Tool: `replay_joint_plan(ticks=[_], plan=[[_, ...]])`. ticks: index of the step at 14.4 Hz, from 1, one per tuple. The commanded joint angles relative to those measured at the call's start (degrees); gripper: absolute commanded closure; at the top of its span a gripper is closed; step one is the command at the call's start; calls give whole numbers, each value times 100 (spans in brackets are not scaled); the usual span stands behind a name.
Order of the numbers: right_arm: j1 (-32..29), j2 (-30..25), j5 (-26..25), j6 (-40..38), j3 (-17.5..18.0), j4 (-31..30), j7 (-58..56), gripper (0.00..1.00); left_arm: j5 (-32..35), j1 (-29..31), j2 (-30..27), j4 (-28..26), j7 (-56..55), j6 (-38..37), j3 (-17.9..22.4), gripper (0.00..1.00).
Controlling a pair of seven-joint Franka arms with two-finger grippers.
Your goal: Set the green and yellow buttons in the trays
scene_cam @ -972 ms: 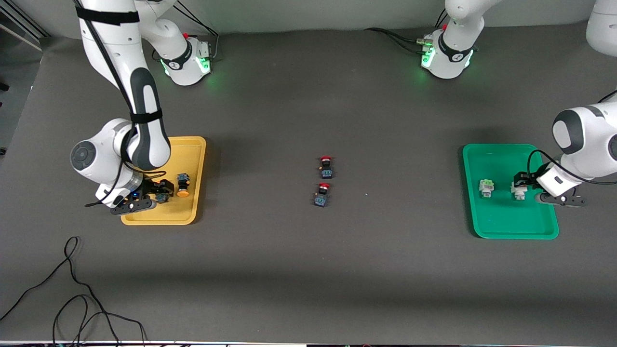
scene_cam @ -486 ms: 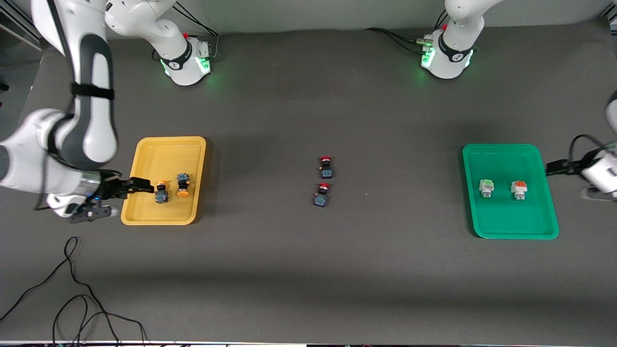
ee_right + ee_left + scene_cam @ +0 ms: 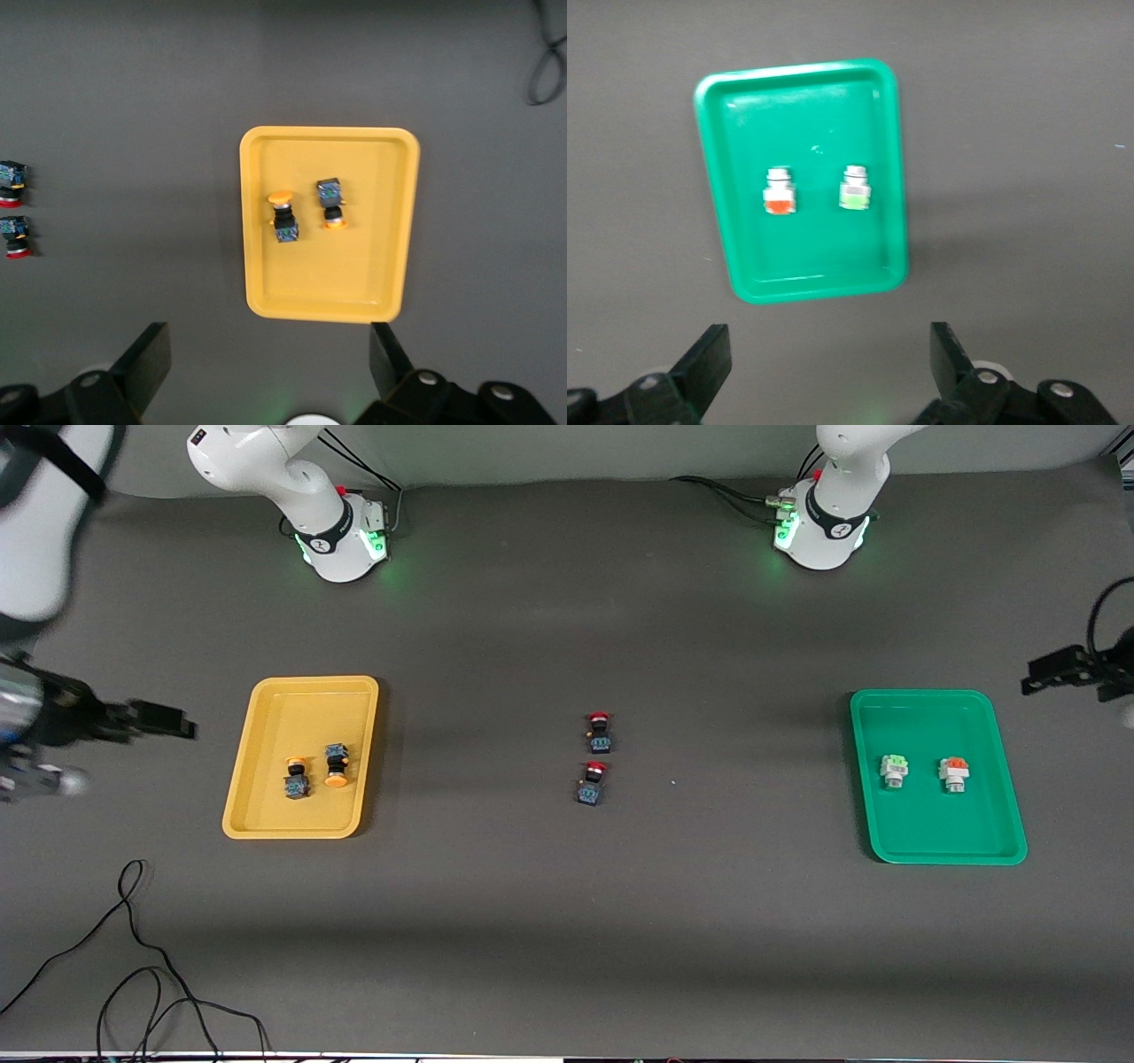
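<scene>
The yellow tray [image 3: 301, 708] holds two yellow-capped buttons [image 3: 297, 777] [image 3: 336, 765] on black-blue bodies; the right wrist view shows this tray [image 3: 328, 283] and both buttons [image 3: 283, 215] [image 3: 330, 203]. The green tray [image 3: 930, 824] holds a green-topped white button [image 3: 894, 771] and an orange-topped white one [image 3: 954, 774]; both show in the left wrist view [image 3: 856, 188] [image 3: 779, 192], in their tray [image 3: 815, 257]. My right gripper [image 3: 168, 722] [image 3: 270, 345] is open and empty, raised over bare table beside the yellow tray. My left gripper [image 3: 1050, 673] [image 3: 828, 345] is open and empty, raised beside the green tray.
Two red-capped black-blue buttons [image 3: 599, 732] [image 3: 592, 782] stand at the table's middle, also in the right wrist view [image 3: 12, 176] [image 3: 15, 235]. A black cable [image 3: 133, 957] lies near the front camera's edge at the right arm's end.
Both grippers let go of buttons in their trays and drew up and outward toward their own ends of the table. All buttons stayed in place.
</scene>
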Motion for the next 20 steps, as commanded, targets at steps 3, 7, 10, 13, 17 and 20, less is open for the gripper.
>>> replay_joint_plan(ticks=[3, 7, 10, 13, 17, 20], plan=[[-531, 130, -494, -429, 89, 877, 92, 1, -112, -1891, -212, 393, -807, -549, 1250, 0], [-470, 156, -488, -429, 115, 877, 110, 1, -112, -3186, -168, 561, -1282, -594, 2070, 0], [-329, 147, -487, -429, 124, 824, 486, 1, -112, -3241, -186, 683, -1292, -750, 2124, 0], [-267, 147, -487, -429, 115, 806, 567, 1, -51, -3232, -124, 913, -1336, -1173, 2124, 0], [-521, 42, -557, -429, 517, 798, 602, 1, 37, -3223, -124, 922, -1318, -1165, 2124, 0], [-1503, -370, -1047, -578, 1973, 789, 1022, 1, 195, -3232, -124, 922, -1310, -1156, 2115, 0]])
